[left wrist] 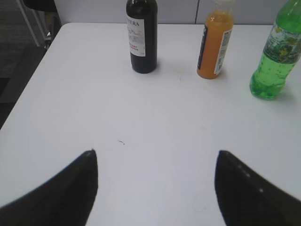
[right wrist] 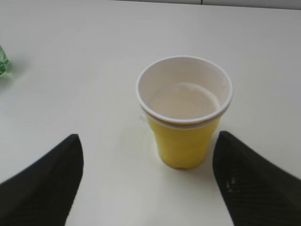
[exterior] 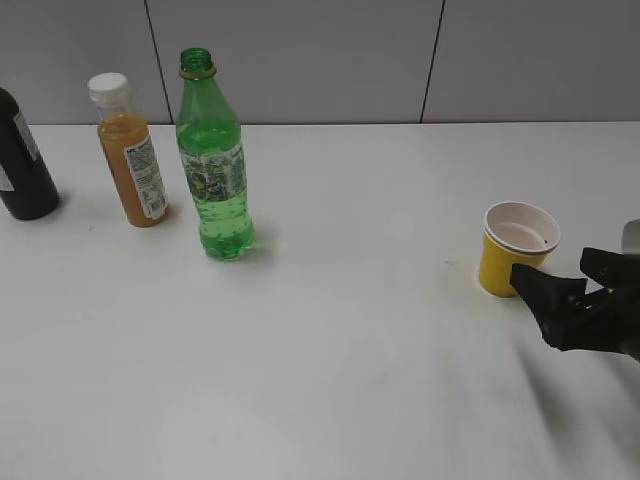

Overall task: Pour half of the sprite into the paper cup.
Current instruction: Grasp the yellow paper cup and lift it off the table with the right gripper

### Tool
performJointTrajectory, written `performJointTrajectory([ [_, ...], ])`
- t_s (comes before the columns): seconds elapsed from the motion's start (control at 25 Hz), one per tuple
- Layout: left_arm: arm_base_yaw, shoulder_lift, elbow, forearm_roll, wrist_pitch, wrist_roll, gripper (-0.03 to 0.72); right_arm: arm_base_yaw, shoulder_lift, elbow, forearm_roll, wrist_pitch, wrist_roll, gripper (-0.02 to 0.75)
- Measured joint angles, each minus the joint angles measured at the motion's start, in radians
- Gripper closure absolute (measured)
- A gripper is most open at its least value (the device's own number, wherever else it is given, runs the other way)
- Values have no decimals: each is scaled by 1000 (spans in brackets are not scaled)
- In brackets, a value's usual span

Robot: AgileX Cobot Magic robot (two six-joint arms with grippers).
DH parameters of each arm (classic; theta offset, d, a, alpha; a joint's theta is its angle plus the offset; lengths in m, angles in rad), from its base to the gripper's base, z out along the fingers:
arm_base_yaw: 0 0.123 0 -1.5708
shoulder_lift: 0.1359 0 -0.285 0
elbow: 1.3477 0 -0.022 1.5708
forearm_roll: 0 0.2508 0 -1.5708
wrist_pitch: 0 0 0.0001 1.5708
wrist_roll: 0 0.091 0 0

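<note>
Grey wall panels close off the far side of the white desk [exterior: 360,330], and on it we have the sprite bottle [exterior: 213,160] standing upright toward the left, cap off, roughly half full of green drink, with an orange juice bottle [exterior: 132,150] just beside it and a dark bottle [exterior: 22,160] further left at the edge of the exterior view. The paper cup [exterior: 512,248] stands upright well apart from them on the right, and its white inside looks empty. Our right end effector [right wrist: 146,183] is released, its two fingers spread wide on either side of the cup's near side and not touching it; in the exterior view it sits low just beside the cup. Our left end effector [left wrist: 155,188] is also released, fingers apart over bare desk, with all three bottles well ahead of it. We judge that nothing has been grasped yet, so the risks lie ahead. The cup is light and empty, and a closing finger that catches its rim could tip or crush it. The open bottle could spill if we nudge it while reaching, and the juice bottle next to it leaves little room for a finger on that side. Bottle and cup are far apart, so a badly aligned pour would miss the small mouth, and overshooting half is easy.
</note>
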Motion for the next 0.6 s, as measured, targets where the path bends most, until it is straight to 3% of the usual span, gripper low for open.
performJointTrajectory([
  [0.16, 0, 0, 0, 0, 0, 0, 100, 0, 41, 0, 56, -41, -10, 59],
  [0.6, 0, 0, 0, 0, 0, 0, 100, 0, 228, -14, 66, -156, -56, 62],
])
